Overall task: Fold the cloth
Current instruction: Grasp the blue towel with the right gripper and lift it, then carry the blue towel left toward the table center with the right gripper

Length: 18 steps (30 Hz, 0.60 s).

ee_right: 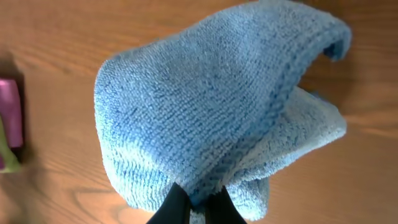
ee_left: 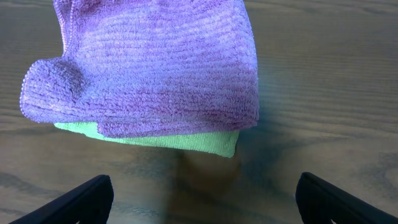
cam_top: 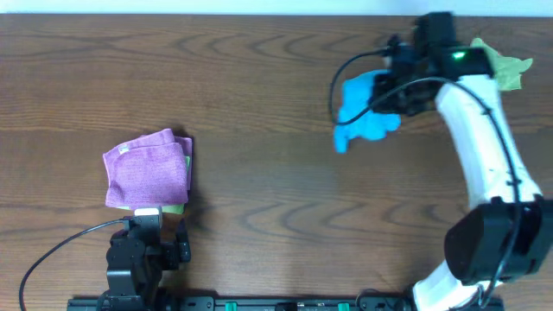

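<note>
I think the fold is not done yet. The cloth (cam_top: 363,114) is in the upper right of the overhead picture. It looks like a bunched blue lump, not a neat flat square. In the right wrist view it droops like a loose hood, with one edge curled over, and it seems to hang a little above the table (cam_top: 259,69). So I judge that most of the job is left: lay the cloth flat, bring one half over the other, then let go.

My right gripper (ee_right: 196,210) shows at the bottom of the right wrist view. Its two dark fingers are pinched tight together on a bit of the cloth's edge.

My left gripper (ee_left: 208,202) is in the lower left of the overhead picture. Its fingers are spread wide and hold nothing. Just in front of it is a purple cloth (ee_left: 149,68) that lies on top of a yellow-green cloth (ee_left: 186,142). The left gripper is near them but does not touch them.
</note>
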Each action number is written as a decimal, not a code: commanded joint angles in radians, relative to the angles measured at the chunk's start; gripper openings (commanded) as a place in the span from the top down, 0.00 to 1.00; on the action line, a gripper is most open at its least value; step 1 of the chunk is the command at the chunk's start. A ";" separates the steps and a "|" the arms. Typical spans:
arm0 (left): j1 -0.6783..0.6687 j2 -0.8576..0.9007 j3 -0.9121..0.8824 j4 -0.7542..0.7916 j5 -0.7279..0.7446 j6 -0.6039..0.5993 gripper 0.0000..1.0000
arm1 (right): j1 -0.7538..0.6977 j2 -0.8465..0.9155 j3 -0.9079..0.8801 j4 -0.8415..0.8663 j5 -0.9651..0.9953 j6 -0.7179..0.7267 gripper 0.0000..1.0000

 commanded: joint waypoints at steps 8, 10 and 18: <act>0.004 -0.006 -0.036 -0.047 0.012 -0.013 0.05 | 0.110 0.021 -0.199 0.391 0.017 0.009 0.99; 0.004 -0.006 -0.036 -0.047 0.012 -0.014 0.05 | 0.116 0.052 -0.199 0.451 0.024 0.024 0.99; 0.004 -0.006 -0.036 -0.047 0.012 -0.013 0.05 | 0.135 0.224 -0.198 0.665 0.024 0.078 0.99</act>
